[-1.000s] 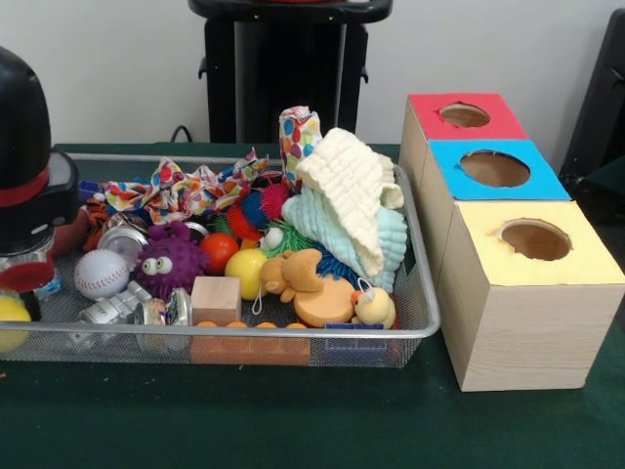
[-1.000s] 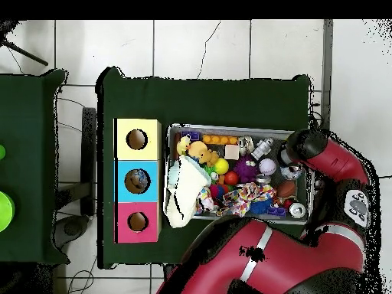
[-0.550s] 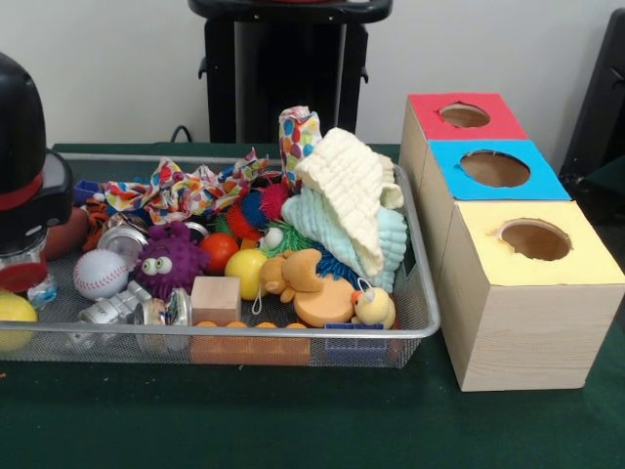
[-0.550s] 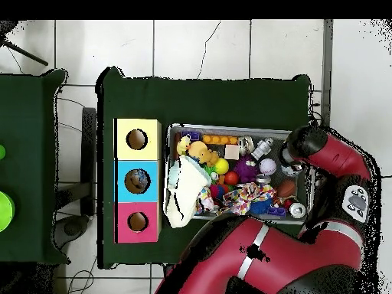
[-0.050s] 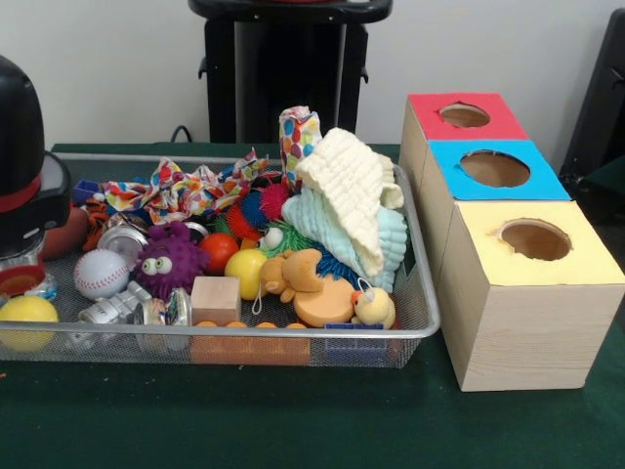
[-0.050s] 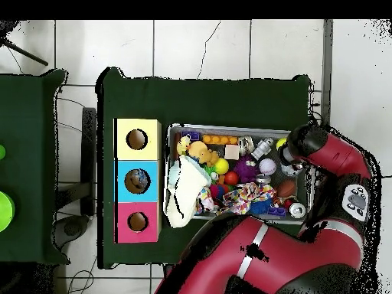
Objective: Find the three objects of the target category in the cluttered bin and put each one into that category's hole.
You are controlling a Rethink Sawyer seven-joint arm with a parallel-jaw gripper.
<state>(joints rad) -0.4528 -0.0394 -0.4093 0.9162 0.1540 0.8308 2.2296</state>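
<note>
A: Gripper [image 5: 18, 269] low over the wire bin's [image 5: 415, 283] left end; can't tell whether it's wide or narrow.
B: Boxes' holes?
A: Red [image 5: 465, 115], blue [image 5: 495, 168], yellow [image 5: 535, 238], right of bin. Yellow ball [image 5: 27, 313] probably just beside gripper.

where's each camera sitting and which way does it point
Front view: low, across the table, facing the mesh bin of toys and three boxes; the arm's black end shows at the left edge, its fingers unclear.
Overhead view: above, looking straight down at the green table; the red arm curls in from the bottom to the bin's right end.
Both show the bin, the boxes, the baseball and the cream cloth.
</note>
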